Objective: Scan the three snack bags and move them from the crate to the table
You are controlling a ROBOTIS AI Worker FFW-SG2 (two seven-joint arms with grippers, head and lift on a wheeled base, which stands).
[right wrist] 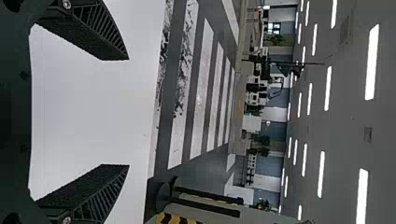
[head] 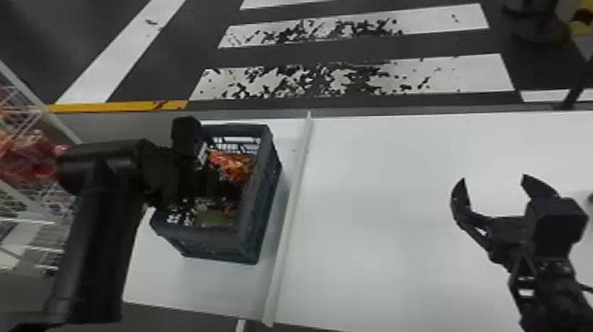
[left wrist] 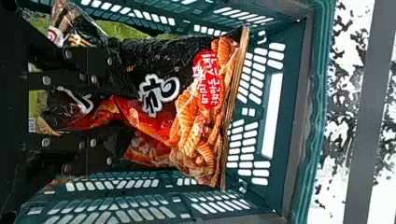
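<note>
**A:** State the position of the left claw (head: pixel 212 183).
**B:** The left claw is inside the crate (head: pixel 264 212), with crate walls around it.

**A:** State its condition.
**B:** It is closing on the black bag.

**A:** Locate the bags.
**B:** The black bag (left wrist: pixel 187 102), printed in red and orange, lies in the crate directly ahead of the left claw. Its flat sealed edge points away from the claw. The green bag (left wrist: pixel 123 30) is partly covered, near the same claw. A red piece of packaging (left wrist: pixel 147 151) shows alongside the black bag; whether it is a separate bag cannot be determined.

**A:** State the position and condition of the right claw (head: pixel 493 179).
**B:** It is over the table (head: pixel 397 247), well apart from the crate. Its fingers stand wide apart, with nothing between them.

**A:** List the surroundings.
**B:** A raised strip (head: pixel 289 212) runs between the two claws, just beside the crate. A rack (head: pixel 42 216) holding red packs (head: pixel 26 163) stands to the left of the left claw. Striped floor (head: pixel 353 75) lies beyond both claws.
</note>
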